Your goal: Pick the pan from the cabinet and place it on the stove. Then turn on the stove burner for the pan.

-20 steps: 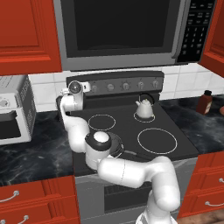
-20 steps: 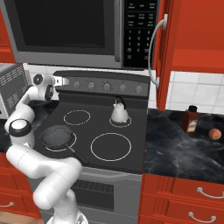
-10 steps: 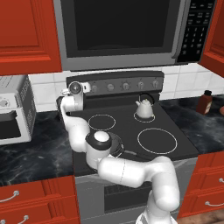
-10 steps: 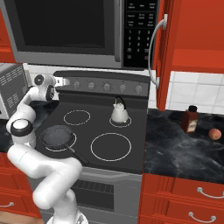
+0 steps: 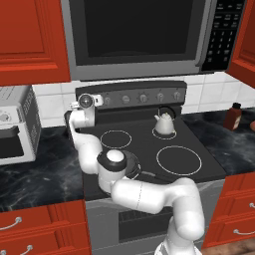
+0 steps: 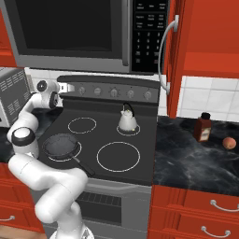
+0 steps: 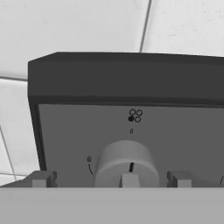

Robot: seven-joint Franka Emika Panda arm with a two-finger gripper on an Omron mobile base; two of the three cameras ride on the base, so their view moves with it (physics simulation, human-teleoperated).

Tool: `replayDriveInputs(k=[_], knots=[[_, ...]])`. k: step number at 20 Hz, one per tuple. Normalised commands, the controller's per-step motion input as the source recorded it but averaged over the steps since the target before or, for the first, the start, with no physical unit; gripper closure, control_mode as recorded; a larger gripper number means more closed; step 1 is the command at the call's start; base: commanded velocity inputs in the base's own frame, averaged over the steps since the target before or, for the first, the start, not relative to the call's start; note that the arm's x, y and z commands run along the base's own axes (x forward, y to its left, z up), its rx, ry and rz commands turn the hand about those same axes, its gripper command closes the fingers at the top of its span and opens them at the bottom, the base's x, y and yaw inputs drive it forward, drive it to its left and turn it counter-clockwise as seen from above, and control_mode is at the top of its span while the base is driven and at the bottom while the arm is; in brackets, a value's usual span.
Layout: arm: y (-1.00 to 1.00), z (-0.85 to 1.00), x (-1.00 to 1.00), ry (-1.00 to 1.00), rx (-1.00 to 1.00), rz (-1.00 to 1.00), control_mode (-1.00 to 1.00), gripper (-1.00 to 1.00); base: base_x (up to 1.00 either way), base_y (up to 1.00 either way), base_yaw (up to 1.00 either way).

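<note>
The pan [image 6: 60, 145] is sat on the front-left ring of the stove [image 6: 140, 175], a small round dark thing. Its long thin black handle is pointed toward the front edge of the range and a bit to the right, as seen from the right base view, so the long axis runs diagonally from the ring out to the stove's front. From the left base view most of the pan [image 5: 134, 167] is hidden behind the arm, only the rim and handle get seen.

The gripper [image 7: 109, 179] is well away from the pan, up at the back panel, and is lined up on the leftmost knob [image 7: 127, 165]. Its fingertips [image 7: 41, 179] are spread wide, one on each side of the knob, and no contact can be made out.

The knob is a smooth grey cylinder with a dark pointer line; above it a four-dot burner mark is printed. The stovetop is flat dark glass with thin white rings. A white kettle [image 6: 127, 119] is parked on the back-right ring.
</note>
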Motion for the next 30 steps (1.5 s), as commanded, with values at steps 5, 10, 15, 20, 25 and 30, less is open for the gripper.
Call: replayDriveInputs(k=[5, 10, 15, 20, 25, 30], knots=[[0.0, 0.0, 0.05, 0.0, 0.0, 0.0, -1.0, -1.0, 0.0, 0.0, 0.0], [0.0, -0.01, 0.06, 0.0, 0.0, 0.0, -1.0, 1.0, 0.0, 0.0, 0.0], [0.0, 0.0, 0.06, 0.0, 0.0, 0.0, -1.0, 1.0, 0.0, 0.0, 0.0], [0.0, 0.0, 0.0, 0.0, 0.0, 0.0, -1.0, 1.0, 0.0, 0.0, 0.0], [0.0, 0.0, 0.0, 0.0, 0.0, 0.0, -1.0, 1.0, 0.0, 0.0, 0.0], [0.0, 0.0, 0.0, -0.01, -0.01, 0.0, -1.0, 1.0, 0.0, 0.0, 0.0]])
